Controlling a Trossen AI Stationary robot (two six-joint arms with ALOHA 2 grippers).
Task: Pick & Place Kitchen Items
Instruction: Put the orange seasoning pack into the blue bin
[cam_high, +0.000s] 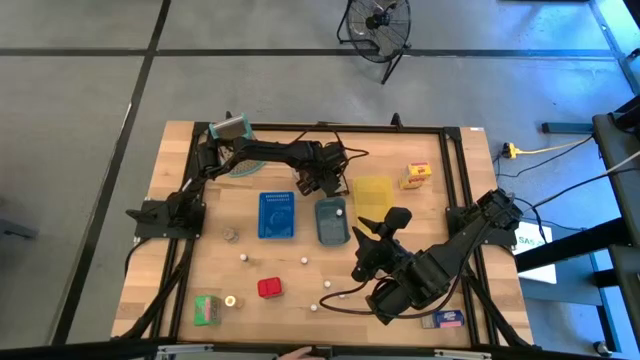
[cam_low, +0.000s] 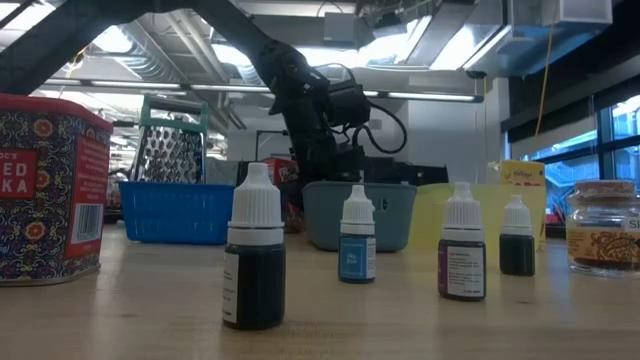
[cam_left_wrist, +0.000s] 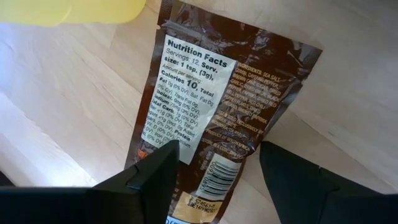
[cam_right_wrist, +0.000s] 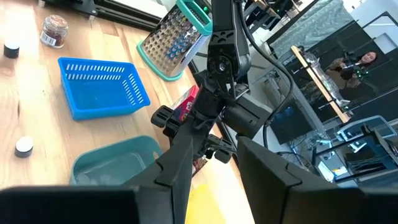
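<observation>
A brown packet (cam_left_wrist: 211, 93) lies flat on the wooden table, nutrition label up, beside the yellow tray (cam_left_wrist: 74, 9). My left gripper (cam_left_wrist: 219, 149) (cam_high: 322, 186) points steeply down over the packet's near end. It is open, with one finger on either side of the packet. My right gripper (cam_right_wrist: 214, 146) (cam_high: 372, 232) hangs raised over the table's middle right, open, with nothing between its fingers. Scattered on the near half are a red tin (cam_high: 269, 288), a green carton (cam_high: 207, 309), a small jar (cam_high: 230, 234) and white round pieces (cam_high: 302, 260). My left gripper straddles the packet's barcode end (cam_left_wrist: 217, 171) from above, the fingers lying across the packet's width. One finger (cam_left_wrist: 155, 171) overlaps the packet's edge; the other (cam_left_wrist: 292, 177) stands just beside it. Whether either finger touches the packet, I cannot tell. The packet rests flat on the table.
A blue tray (cam_high: 277, 215), a grey-blue tray (cam_high: 331, 221) and the yellow tray (cam_high: 372, 192) sit mid-table. A green-rimmed grater (cam_high: 232, 128) stands at the far left. A yellow-red carton (cam_high: 417, 175) is at the far right and a blue carton (cam_high: 442, 319) at the near right. Dropper bottles (cam_low: 254, 250) stand near the front edge.
</observation>
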